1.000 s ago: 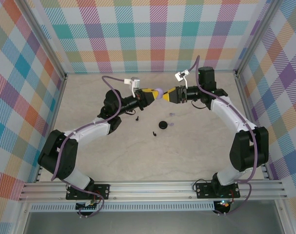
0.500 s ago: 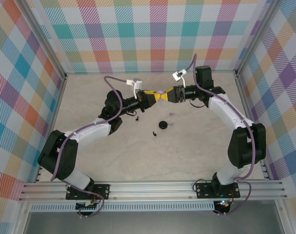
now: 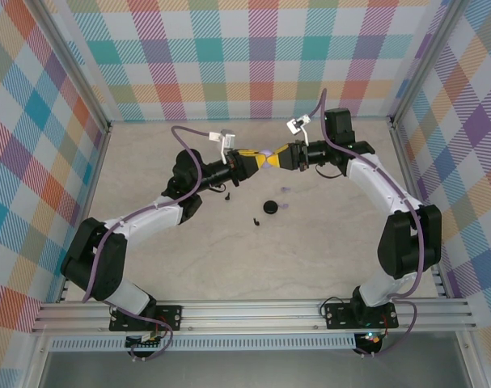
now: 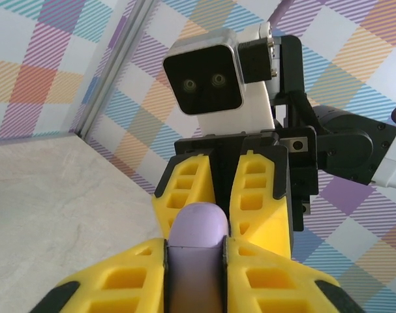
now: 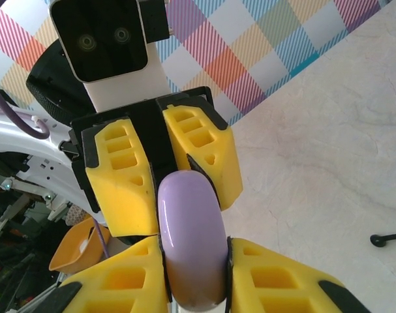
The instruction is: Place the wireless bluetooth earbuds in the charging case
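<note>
Closed up from the right over the last second: no gap left between the right gripper [image 3: 273, 158] and the left gripper [image 3: 260, 160], now nose to nose in the air over the far half of the table [image 3: 188, 267]. Found pinched by both pairs of yellow fingers at once: the lilac charging case [image 3: 266, 155], held edge-on, left jaws drawn narrow on one end, right jaws drawn narrow on the other. Confirmed from both wrist views [image 4: 194, 248] [image 5: 190, 241]. Cannot tell whether the lid is parted.

Located down on the table, well apart from that case: the black earbuds [image 3: 256, 220], the lilac earbuds [image 3: 284, 207] and a black charging case [image 3: 269, 208]. None seated yet.

Risks, as judged:
- Slipping or twisting of the smooth rounded shell, if one side lets go before the other grips firmly.
- Falling onto the buds beneath and scattering them.
- Straining the shell, if pulled from both ends.

Surface: pale, marbled, flat, matt. Walled on three sides with bright plaid panels [image 3: 253, 56]; aluminium rail [image 3: 253, 311] along the near edge.
</note>
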Controlling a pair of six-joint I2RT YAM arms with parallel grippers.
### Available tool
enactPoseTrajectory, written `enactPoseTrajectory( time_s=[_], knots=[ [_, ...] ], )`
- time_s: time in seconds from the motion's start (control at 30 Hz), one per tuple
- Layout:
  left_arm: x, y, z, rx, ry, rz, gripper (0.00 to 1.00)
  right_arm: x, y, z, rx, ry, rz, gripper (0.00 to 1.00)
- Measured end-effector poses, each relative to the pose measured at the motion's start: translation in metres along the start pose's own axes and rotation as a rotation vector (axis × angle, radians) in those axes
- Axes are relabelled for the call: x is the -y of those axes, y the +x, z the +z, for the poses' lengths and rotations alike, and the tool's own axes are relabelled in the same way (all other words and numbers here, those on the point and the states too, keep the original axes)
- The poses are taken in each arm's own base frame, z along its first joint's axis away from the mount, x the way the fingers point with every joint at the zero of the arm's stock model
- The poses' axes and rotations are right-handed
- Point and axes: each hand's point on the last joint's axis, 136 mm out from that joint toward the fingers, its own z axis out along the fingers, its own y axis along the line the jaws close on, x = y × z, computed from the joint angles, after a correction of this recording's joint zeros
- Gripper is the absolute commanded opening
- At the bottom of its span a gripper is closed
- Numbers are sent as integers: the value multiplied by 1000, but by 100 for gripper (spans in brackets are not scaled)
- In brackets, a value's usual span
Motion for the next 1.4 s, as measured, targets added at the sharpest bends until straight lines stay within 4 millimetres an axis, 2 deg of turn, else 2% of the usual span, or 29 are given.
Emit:
enactPoseTrajectory(
  time_s=[0.07,0.23,0.6,0.73,0.83,1.07,1.4],
  knots=[
    [-2,2,0,-8,-12,-8,53,-1,1,1,-10,9,8,14],
    [-11,7,0,-28,-53,-36,65,-2,-2,-1,-27,38,-1,13],
    [-14,2,-17,-156,-51,-58,62,-2,-2,-3,-73,70,-15,12],
    [-1,0,-26,-212,-14,-4,64,-3,0,-3,-89,66,-12,12],
    [10,2,-30,-245,23,18,61,-6,3,-1,-99,60,-11,12],
    [24,1,-30,-289,88,31,55,-17,8,6,-128,29,-21,12],
    [14,12,-24,-333,77,-19,54,-20,10,11,-144,28,-29,12]
  ],
)
